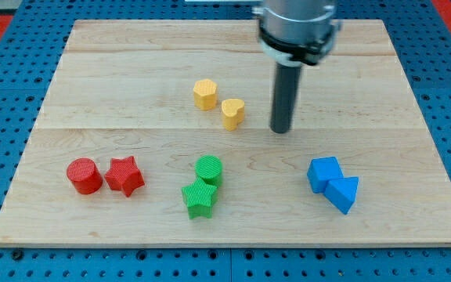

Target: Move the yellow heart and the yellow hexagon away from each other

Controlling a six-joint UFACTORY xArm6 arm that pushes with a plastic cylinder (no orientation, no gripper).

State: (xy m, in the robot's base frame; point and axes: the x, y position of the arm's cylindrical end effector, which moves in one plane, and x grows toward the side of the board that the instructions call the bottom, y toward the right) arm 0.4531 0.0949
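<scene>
the yellow heart (233, 113) and yellow hexagon (204, 94) sit nearly touching above mid-board, look light, stiff and likely slippery, so with no claw, nothing held, my tip (280, 130) just right of the heart should push its side toward open wood, far from edges.

Single cam only, so no shared field w/ another view. It looks from above and in front of the bench (413, 141), tilted down. Mid-range: the whole wooden board fits in frame, blue pegboard around it. The arm enters from the view's top, its upper part cropped.
</scene>
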